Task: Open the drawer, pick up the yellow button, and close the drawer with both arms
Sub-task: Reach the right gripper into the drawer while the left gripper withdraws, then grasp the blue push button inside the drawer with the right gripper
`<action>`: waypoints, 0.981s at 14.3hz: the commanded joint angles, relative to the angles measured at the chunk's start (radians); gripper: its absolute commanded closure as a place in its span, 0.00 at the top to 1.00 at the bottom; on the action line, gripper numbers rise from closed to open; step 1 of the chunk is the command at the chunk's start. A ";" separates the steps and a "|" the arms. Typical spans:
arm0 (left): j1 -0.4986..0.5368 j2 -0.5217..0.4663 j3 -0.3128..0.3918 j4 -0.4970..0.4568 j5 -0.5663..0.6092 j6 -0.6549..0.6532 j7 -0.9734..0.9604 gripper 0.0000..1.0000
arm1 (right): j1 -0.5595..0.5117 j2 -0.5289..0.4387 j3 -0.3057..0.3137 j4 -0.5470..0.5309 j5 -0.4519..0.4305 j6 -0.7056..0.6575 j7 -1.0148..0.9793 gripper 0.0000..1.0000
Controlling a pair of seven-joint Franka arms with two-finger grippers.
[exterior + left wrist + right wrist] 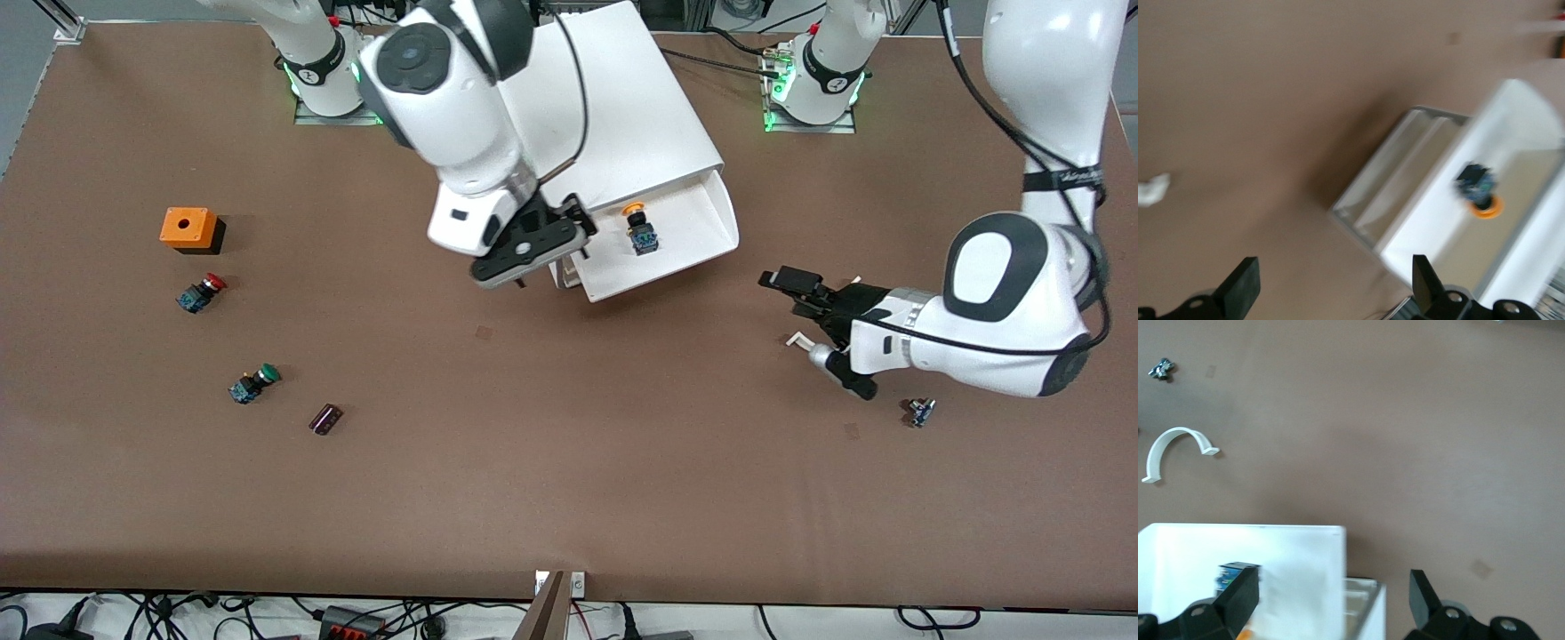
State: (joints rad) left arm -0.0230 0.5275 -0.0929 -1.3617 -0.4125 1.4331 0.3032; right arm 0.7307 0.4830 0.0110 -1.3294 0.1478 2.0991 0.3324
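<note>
The white cabinet (622,116) lies at the middle of the table's robot side, with its drawer (711,213) pulled out. The button (639,230), orange-yellow cap on a black and blue body, lies in the drawer tray (1438,227), also in the left wrist view (1479,192) and half hidden by a finger in the right wrist view (1228,575). My right gripper (538,249) hangs open and empty over the drawer's corner (1305,567) at the right arm's end. My left gripper (800,324) is open and empty, high over the table beside the drawer, toward the left arm's end.
A white arc-shaped clip (1178,450) lies by the left gripper. A small blue part (921,412) lies nearer the camera. Toward the right arm's end sit an orange box (188,228), a red-capped button (201,292), a green-capped button (253,384) and a dark small piece (325,419).
</note>
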 commanded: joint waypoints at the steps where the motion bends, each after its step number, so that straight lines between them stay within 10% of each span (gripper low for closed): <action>1: -0.011 -0.052 -0.007 0.006 0.206 -0.016 -0.114 1.00 | 0.056 0.129 -0.014 0.156 -0.002 -0.007 0.042 1.00; 14: 0.003 -0.078 0.013 0.003 0.336 -0.005 -0.392 1.00 | 0.179 0.243 -0.017 0.225 -0.106 -0.039 0.243 0.95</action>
State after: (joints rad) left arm -0.0217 0.4717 -0.0789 -1.3561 -0.1040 1.4225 -0.0757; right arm 0.9017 0.7110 0.0026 -1.1384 0.0538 2.0886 0.5479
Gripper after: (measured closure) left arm 0.000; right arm 0.018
